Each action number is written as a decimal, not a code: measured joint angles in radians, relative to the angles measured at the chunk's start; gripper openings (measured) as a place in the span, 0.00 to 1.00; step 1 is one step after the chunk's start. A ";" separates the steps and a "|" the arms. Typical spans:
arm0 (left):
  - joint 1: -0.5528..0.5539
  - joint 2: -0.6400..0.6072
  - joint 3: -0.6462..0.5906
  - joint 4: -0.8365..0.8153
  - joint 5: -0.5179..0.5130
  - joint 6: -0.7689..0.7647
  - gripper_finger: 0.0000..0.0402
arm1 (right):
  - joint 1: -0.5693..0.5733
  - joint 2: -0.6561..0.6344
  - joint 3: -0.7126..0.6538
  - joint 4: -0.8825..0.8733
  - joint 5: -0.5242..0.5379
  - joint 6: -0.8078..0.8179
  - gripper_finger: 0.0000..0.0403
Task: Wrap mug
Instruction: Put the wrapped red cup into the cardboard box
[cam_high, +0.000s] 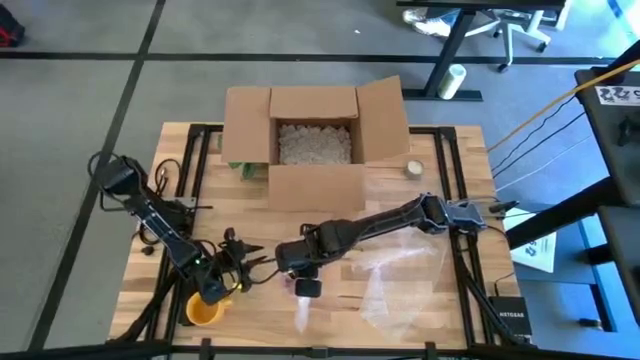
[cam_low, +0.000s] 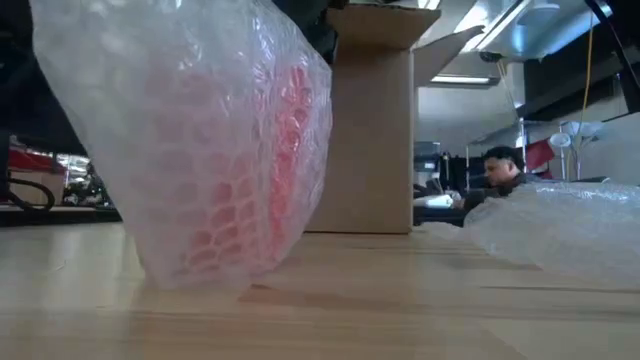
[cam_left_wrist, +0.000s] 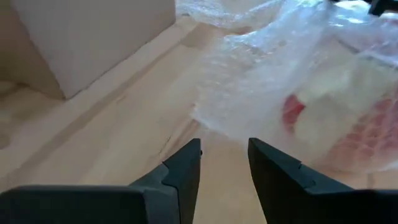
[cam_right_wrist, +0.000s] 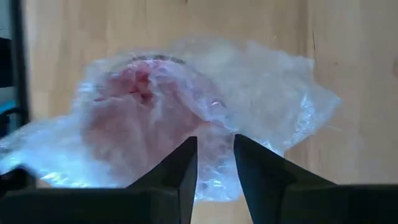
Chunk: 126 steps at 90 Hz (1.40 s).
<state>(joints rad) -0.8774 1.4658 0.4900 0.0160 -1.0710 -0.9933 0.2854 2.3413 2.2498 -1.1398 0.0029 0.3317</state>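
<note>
the right gripper (cam_right_wrist: 214, 163) hovers over the bubble-wrapped red mug (cam_right_wrist: 149, 118), jaws narrowly parted. the left gripper (cam_left_wrist: 224, 163) (jaws likewise slightly apart, empty) sits beside it on the worktop (cam_high: 160, 250).

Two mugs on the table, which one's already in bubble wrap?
The pink mug, under the right pincer near the table's front middle. The yellow mug by the left pincer sits bare at the front-left.

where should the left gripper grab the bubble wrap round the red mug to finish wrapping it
Probably the loose edge of the bubble wrap just ahead of the left gripper, coming in low along the table. There the sheet lies thin and free, while the red mug bulges further in, where the right gripper hovers above.
</note>
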 joint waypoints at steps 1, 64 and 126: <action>0.000 0.000 -0.001 0.002 -0.001 0.000 0.29 | -0.001 0.000 -0.003 0.001 0.000 0.000 0.23; -0.002 0.000 -0.009 -0.004 -0.016 -0.029 0.29 | -0.021 -0.011 0.023 0.051 -0.068 0.029 0.23; -0.002 0.000 -0.009 0.022 -0.016 -0.043 0.29 | 0.023 -0.012 0.067 0.039 -0.119 -0.052 0.23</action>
<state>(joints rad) -0.8791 1.4659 0.4812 0.0383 -1.0866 -1.0363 0.3084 2.3295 2.3169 -1.1003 -0.1161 0.2801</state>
